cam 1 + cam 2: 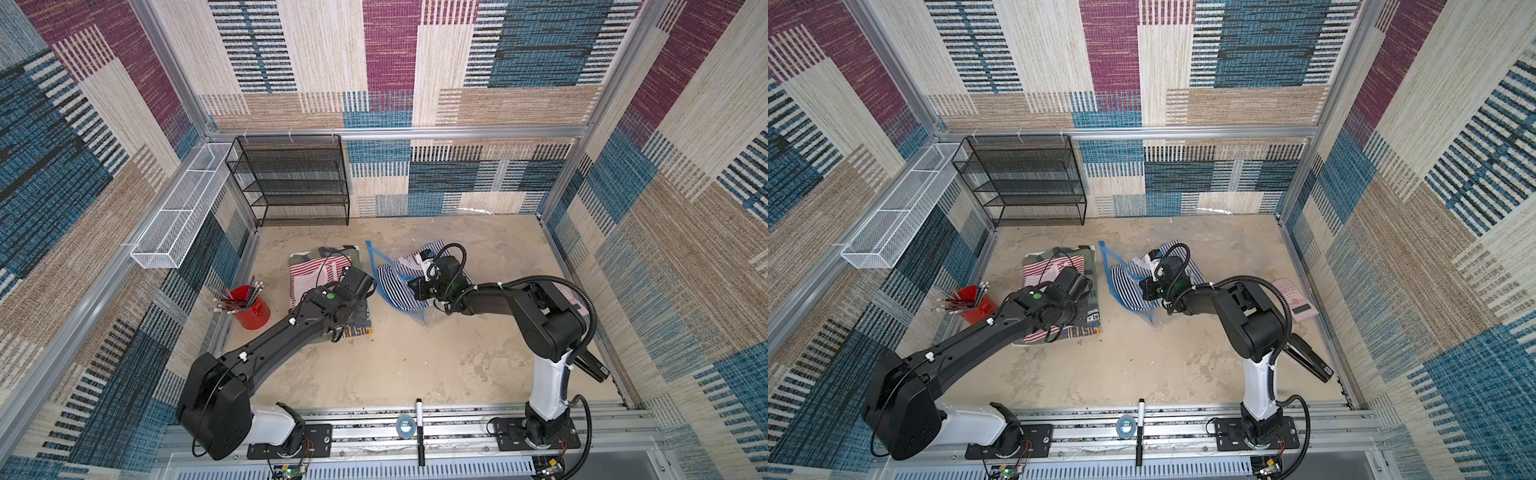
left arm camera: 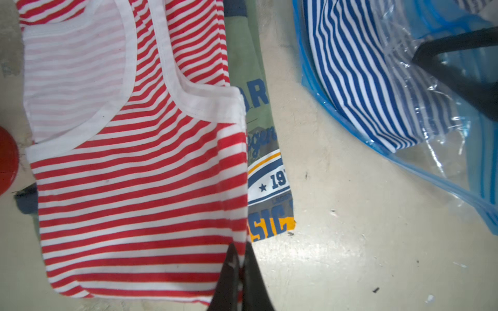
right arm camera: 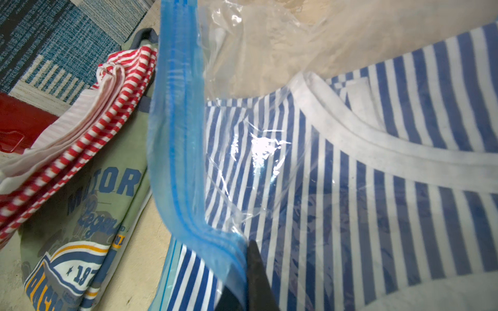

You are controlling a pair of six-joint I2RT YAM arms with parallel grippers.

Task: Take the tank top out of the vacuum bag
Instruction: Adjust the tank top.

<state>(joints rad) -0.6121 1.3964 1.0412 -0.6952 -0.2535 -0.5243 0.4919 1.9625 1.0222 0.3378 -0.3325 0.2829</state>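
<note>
Black mesh shelf: stands at the far left against the back wall. White wire basket: hangs on the left wall beside it.

Vacuum bag: lies on the table right of centre, towards the far side. It holds a blue-striped tank top, which shows through the clear plastic. At the mouth some of the striped cloth shows between the two blue zip strips.

Right gripper: jaws pinched narrow on one zip strip.

Green T-shirt: lies flat just left of the bag. A red-striped tank top is on top of it.

Left gripper: jaws closed on the red-striped top's side edge.

Red cup: stands near the left edge and holds pencils.

Pink calculator: lies at the right edge. A black marker and a tape roll sit on the near rail.

Writing: the green shirt's print reads in part "…TOR", "Legen…", "19…" and "…SIC". The rest is covered or cut off.
</note>
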